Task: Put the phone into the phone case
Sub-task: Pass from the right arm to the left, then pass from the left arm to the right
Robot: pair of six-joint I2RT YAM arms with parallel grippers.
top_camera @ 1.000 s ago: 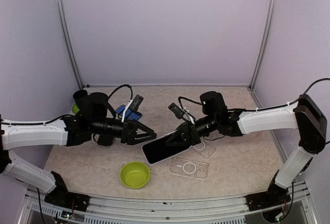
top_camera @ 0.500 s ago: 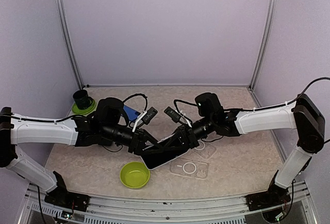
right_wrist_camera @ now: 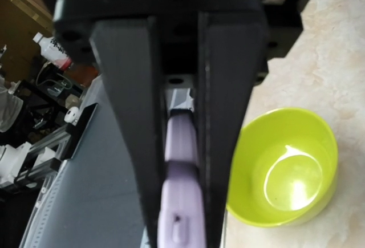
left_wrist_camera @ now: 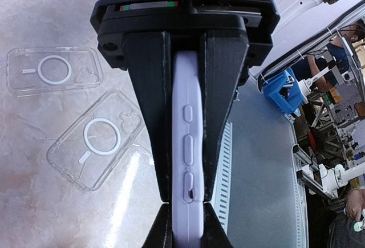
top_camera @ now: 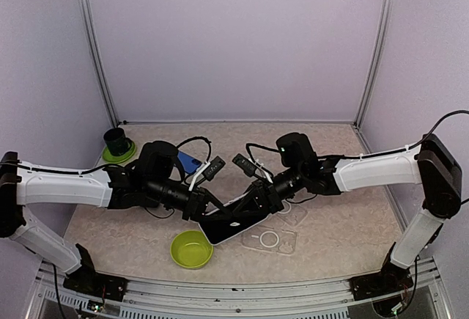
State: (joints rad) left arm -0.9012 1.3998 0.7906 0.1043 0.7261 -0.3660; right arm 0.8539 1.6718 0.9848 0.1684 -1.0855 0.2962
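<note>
At the middle of the table, you had both arms meeting nose to nose over the phone (top_camera: pixel 234 224). Your left gripper (top_camera: pixel 215 213) was closed on the phone's left end, and your right gripper (top_camera: pixel 247 204) was closed on its other end, so each pair of fingers pinched it across its flat faces with only the phone's thickness between them. From your left wrist camera the phone (left_wrist_camera: pixel 187 145) showed edge-on, pale lavender, its side buttons facing the lens, squeezed between the two black fingers of the left gripper. Your right wrist camera gave the same picture from the other end: a lavender edge (right_wrist_camera: pixel 179 174) wedged between two black fingers.

From above, the phone lay at a slant with its dark screen turned up, just left of two clear phone cases. The nearer case (top_camera: pixel 269 240) sat flat on the table beside the phone's right end; the farther case (top_camera: pixel 293 213) lay just behind it. Neither case held the phone.

You also had a lime green bowl (top_camera: pixel 192 249) near the front edge, just beside the phone's left end, and a dark cup (top_camera: pixel 115 140) on a green saucer at the back left corner.
</note>
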